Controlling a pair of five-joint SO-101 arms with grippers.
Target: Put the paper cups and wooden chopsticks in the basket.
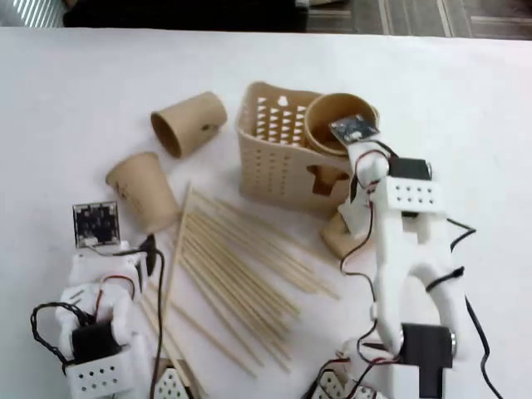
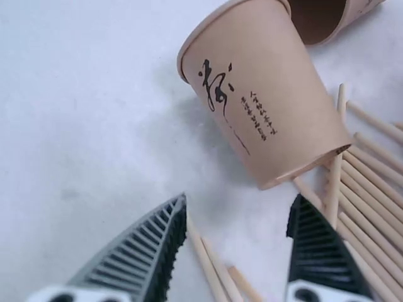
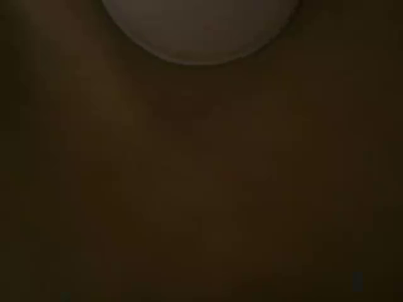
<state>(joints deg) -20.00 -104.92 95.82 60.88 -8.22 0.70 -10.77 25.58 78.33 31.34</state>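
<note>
The pale perforated basket (image 1: 270, 158) stands mid-table. A paper cup (image 1: 328, 116) sits at its right end, mouth up, with my right arm's wrist (image 1: 374, 179) right over it; the right wrist view is dark brown cup wall (image 3: 201, 189). Two more paper cups lie on their sides left of the basket, one further back (image 1: 189, 123) and one nearer (image 1: 143, 191). My left gripper (image 2: 236, 220) is open just short of the nearer cup (image 2: 264, 94), nothing between its fingers. Wooden chopsticks (image 1: 241, 266) lie fanned out between the arms.
A brown cup-like piece (image 1: 337, 237) lies on the table beside the right arm, half hidden. Chopsticks (image 2: 371, 189) run under and beside the left gripper. The table's left and far parts are bare white (image 1: 66, 100).
</note>
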